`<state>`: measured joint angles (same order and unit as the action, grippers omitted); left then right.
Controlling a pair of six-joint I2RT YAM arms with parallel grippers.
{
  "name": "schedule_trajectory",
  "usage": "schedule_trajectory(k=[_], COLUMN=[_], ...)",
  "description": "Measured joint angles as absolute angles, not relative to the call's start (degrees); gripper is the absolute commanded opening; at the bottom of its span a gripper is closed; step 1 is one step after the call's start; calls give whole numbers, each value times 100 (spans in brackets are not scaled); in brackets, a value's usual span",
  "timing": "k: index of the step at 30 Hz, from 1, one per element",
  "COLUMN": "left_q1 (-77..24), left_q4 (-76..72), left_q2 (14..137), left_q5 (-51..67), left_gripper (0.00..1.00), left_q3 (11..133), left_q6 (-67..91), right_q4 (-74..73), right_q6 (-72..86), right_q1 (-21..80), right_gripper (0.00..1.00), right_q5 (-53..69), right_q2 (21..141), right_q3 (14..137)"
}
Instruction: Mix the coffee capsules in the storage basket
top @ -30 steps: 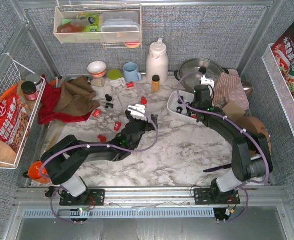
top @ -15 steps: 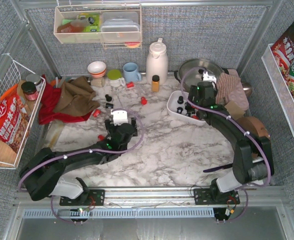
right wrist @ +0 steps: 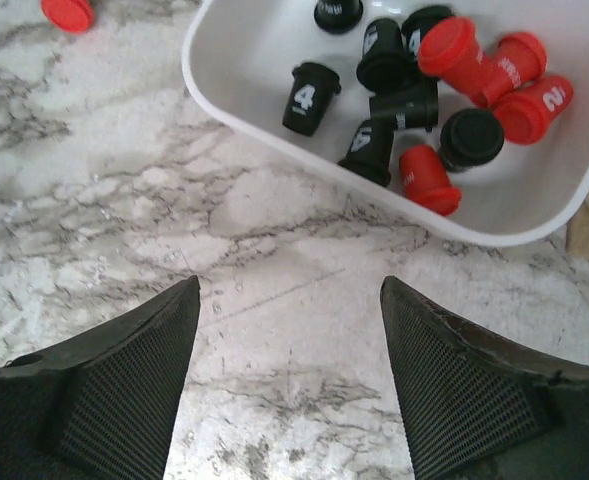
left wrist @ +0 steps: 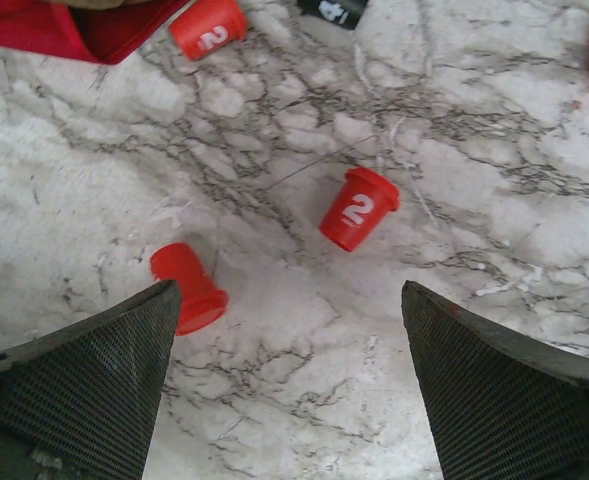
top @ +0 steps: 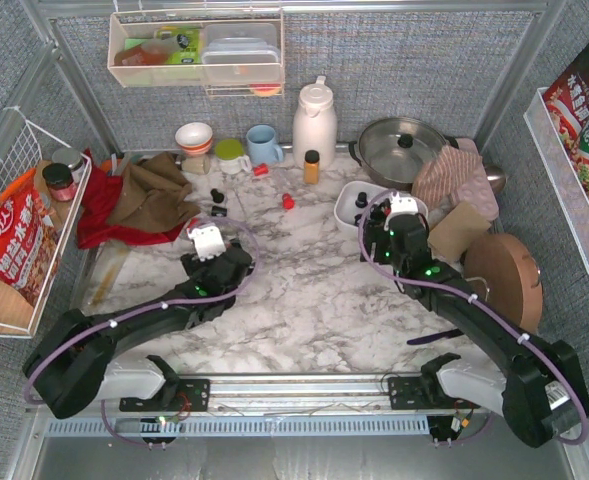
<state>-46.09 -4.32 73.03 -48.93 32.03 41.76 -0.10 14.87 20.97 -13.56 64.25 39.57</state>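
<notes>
the left gripper [left wrist: 286,335], jaws spread, hung above red coffee capsules [left wrist: 359,207] near the left edge of the tabletop [left wrist: 474,140]. the right gripper [right wrist: 286,335], jaws parted, faced the storage basket [right wrist: 264,50].

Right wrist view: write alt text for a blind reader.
A white storage basket on a marble tabletop holds clustered black and red coffee capsules. The open right gripper hangs in front of it; one red capsule lies outside.
</notes>
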Motion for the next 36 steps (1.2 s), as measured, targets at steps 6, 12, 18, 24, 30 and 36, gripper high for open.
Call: schedule_trajectory(k=[6,12,18,24,30,36], left_q1=[-4042,-3481,-3037,-2877,-2860,-2856], left_q4=[36,344,556,757,1046,1225], left_q2=[7063,7048,7437,8084,8554,8862], left_q5=[-4508,-4025,-3715,-3485,-3454,-3634], left_gripper=[99,88,82,67,62,58], left_q3=[3170,3072,3076,3459,3752,4012], left_q6=[4587,4884,5404,5835,6243,6475], right_q4=[47,69,60,47,21,23], right_q6=[1411,1402,1378,1356,1321,1313], right_q1=[2147,2154,2147,2150,2152,2152], right_gripper=[76,76,76,76,76,76], right_q5=[-1245,-1002,-860,-788,-722,-722], right_q2=[6383,6517,6523,6587,6611,6630], right_q3=[3841,3881,3896,3911,3964,3968])
